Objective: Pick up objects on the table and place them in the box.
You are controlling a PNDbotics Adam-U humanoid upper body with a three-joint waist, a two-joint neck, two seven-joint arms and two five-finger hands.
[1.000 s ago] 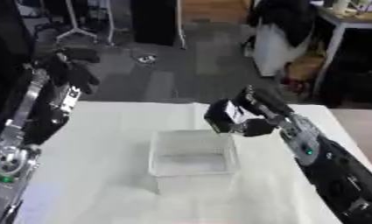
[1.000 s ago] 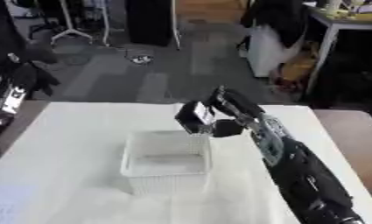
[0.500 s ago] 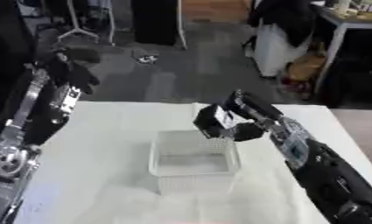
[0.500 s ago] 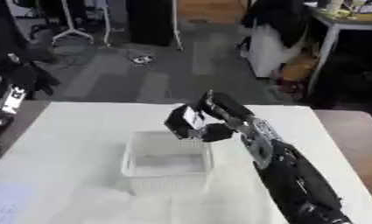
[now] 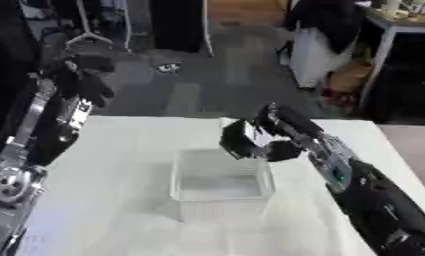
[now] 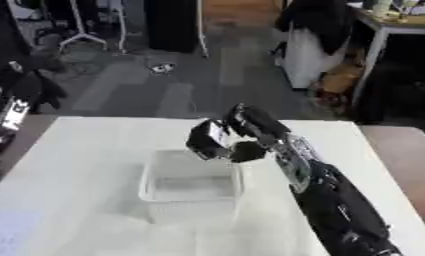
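A white plastic box [image 5: 221,185] stands in the middle of the white table [image 5: 119,150]. My right hand [image 5: 277,137] hovers over the box's far right corner, fingers curled round a dark object with a white face [image 5: 240,138]. The object hangs just above the box's rim. My left hand [image 5: 80,75] is raised at the far left, off the table's edge, dark and blurred; its fingers are open and hold nothing. The box's inside appears bare.
Beyond the table's far edge lies a grey floor with a stand [image 5: 84,30], a desk [image 5: 399,30] and dark clothing [image 5: 325,20] at the back right. A pale patch [image 6: 14,235] lies near the table's front left corner.
My right hand has carried the dark object slightly leftward, still above the box's far right corner. The left arm has barely moved.
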